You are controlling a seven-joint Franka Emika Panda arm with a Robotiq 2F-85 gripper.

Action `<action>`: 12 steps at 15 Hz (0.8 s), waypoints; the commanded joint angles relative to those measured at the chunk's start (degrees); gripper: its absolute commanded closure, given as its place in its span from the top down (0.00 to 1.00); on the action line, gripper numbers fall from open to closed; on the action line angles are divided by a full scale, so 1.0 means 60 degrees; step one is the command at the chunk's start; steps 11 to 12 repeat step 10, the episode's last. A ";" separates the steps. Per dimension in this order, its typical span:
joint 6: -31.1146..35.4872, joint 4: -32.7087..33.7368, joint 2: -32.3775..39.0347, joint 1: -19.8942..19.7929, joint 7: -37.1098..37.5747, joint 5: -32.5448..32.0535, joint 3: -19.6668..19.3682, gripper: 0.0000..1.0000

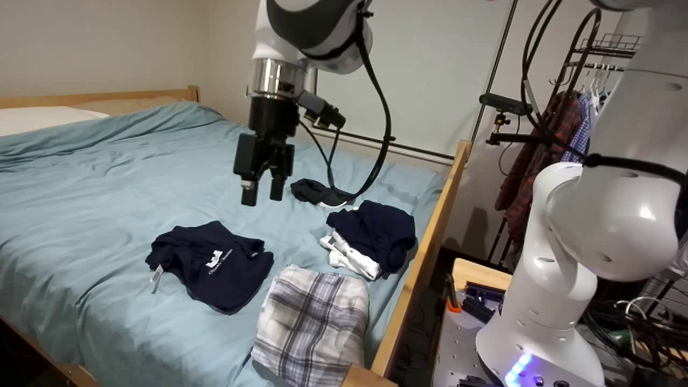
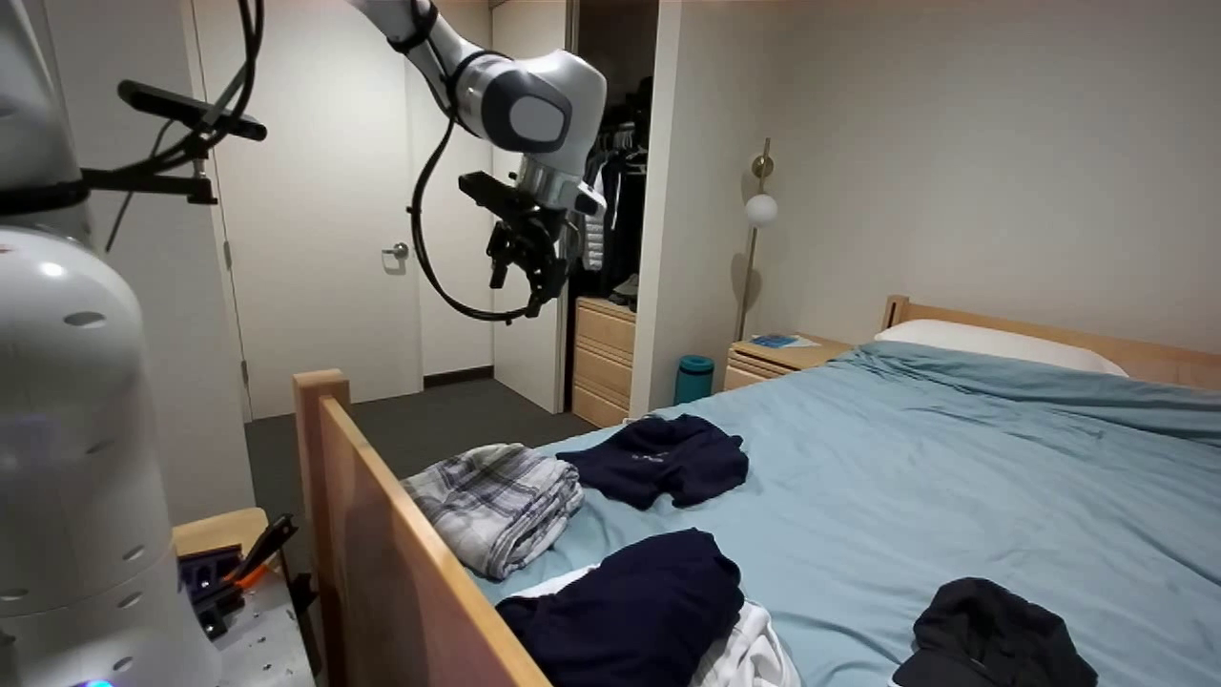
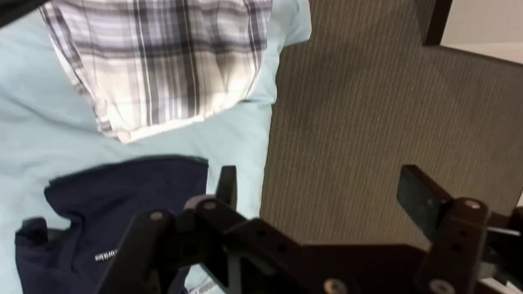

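My gripper (image 1: 263, 196) hangs in the air above the bed's edge, pointing down, its fingers wide apart with nothing between them. In the wrist view, carpet and a strip of blue bedding show between the fingertips (image 3: 421, 196). Nearest below is a navy shirt (image 3: 135, 188) with white print, partly covered by the gripper there. Beside it lies a folded grey-and-white plaid cloth (image 3: 163, 61). Both exterior views show a navy garment (image 1: 384, 228) heaped on a white one (image 1: 352, 258), close to the wooden rail. Farther off rests a dark cap-like item (image 1: 314, 192).
Blue bedding (image 1: 134, 199) covers the bed. A wooden rail (image 1: 430, 252) stands between bed and robot base. A dangling cable (image 1: 384, 107) loops beside the wrist. Tools (image 2: 234, 572) lie on the robot's stand. A bedside cabinet (image 2: 811, 353) and a door (image 2: 315, 191) appear beyond.
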 commanded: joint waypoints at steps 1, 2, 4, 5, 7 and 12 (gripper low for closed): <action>-0.2662 0.0241 -0.0631 -0.0442 0.0693 -0.0347 -0.0333 1.00; -0.3256 0.0342 -0.0693 -0.0550 0.0829 -0.0395 -0.0401 1.00; -0.4100 0.0530 -0.0830 -0.0738 0.1178 -0.0558 -0.0502 1.00; -0.4321 0.0592 -0.0892 -0.0829 0.1326 -0.0706 -0.0524 1.00; -0.4188 0.0587 -0.1044 -0.0967 0.1773 -0.1257 -0.0447 1.00; -0.4011 0.0553 -0.0943 -0.0931 0.1458 -0.1060 -0.0513 1.00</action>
